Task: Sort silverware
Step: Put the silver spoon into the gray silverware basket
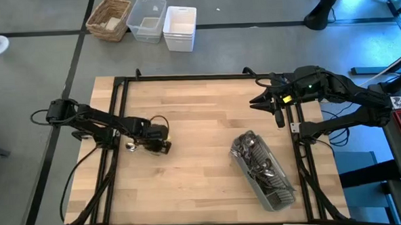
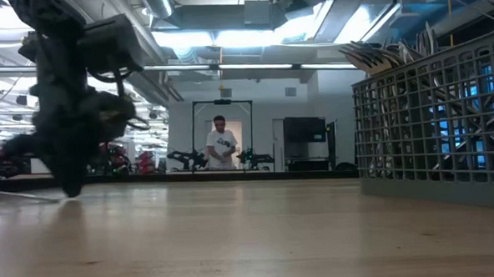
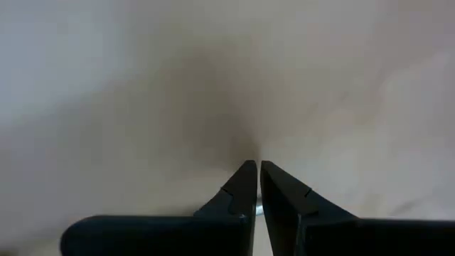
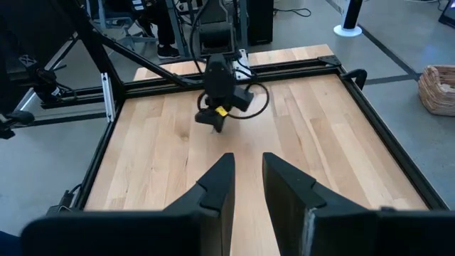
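The silverware (image 1: 251, 151) lies heaped in a grey slatted caddy (image 1: 275, 187) that stands upright at the table's right; in the low view the handles (image 2: 394, 53) stick up over the caddy's wall (image 2: 434, 122). My left gripper (image 1: 163, 148) is at the table's left, pointing steeply down with its tips (image 2: 70, 190) at the tabletop. It is shut, with a thin silvery sliver (image 3: 257, 210) far back in the slit. A small shiny end (image 1: 131, 146) shows beside it. My right gripper (image 4: 247, 171) hangs high over the right rail (image 1: 268, 101), open with nothing in it. My left gripper comes from above, pointing steeply down, with its two fingers (image 3: 242, 185) closed on a thin silvery piece (image 3: 257, 210) far back between them. The fingers hide which part of the piece they have. I cannot tell whether the tips press on the table.
Black frame rails (image 1: 119, 116) run around the wooden tabletop. Beyond the far edge, on the floor, stand a wicker basket (image 1: 109, 18), a clear bin (image 1: 147, 18) and a white bin (image 1: 180, 26). A person (image 2: 222, 144) stands far off in the room behind.
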Tool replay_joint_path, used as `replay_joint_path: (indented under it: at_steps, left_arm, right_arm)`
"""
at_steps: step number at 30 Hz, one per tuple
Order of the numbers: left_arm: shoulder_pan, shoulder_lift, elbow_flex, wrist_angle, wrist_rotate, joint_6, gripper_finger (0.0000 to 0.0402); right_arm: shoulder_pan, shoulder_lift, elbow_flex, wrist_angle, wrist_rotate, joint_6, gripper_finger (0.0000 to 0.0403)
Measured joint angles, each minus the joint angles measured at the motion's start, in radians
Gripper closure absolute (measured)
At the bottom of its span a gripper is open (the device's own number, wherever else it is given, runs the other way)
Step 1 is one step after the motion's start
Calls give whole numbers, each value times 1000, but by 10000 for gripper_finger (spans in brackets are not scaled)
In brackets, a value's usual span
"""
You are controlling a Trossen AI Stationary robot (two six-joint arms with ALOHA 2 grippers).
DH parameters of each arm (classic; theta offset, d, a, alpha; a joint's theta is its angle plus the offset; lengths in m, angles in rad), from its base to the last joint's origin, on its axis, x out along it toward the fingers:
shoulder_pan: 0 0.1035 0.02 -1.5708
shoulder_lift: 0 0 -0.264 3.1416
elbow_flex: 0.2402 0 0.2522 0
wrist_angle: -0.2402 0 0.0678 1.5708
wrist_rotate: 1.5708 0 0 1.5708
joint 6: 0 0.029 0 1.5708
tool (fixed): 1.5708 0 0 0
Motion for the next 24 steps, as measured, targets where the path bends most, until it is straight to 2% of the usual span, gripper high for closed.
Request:
replay_joint_path:
  at_steps: [5,8,11,16,20,22,24]
  left_arm:
    - [-70,0,0,-5,125,-90,386]
    - [-118,0,18,-10,118,-180,386]
    - [-163,-3,51,-14,50,-324,386]
    - [-261,-42,79,-16,-114,-649,386]
    - [-374,-85,79,-89,-236,-915,386]
    - [-440,-91,79,-139,-272,-1065,386]
    - [-482,-90,79,-181,-276,-1104,386]
  right_arm:
    - [0,0,0,-2,-1,0,327]
    - [0,0,0,-10,-1,0,327]
    - [0,0,0,-15,-1,1,327]
    - [0,0,0,-23,-1,3,327]
    - [0,0,0,-22,-1,3,327]
    - [0,0,0,-22,0,14,327]
    - [0,0,0,-21,7,27,327]
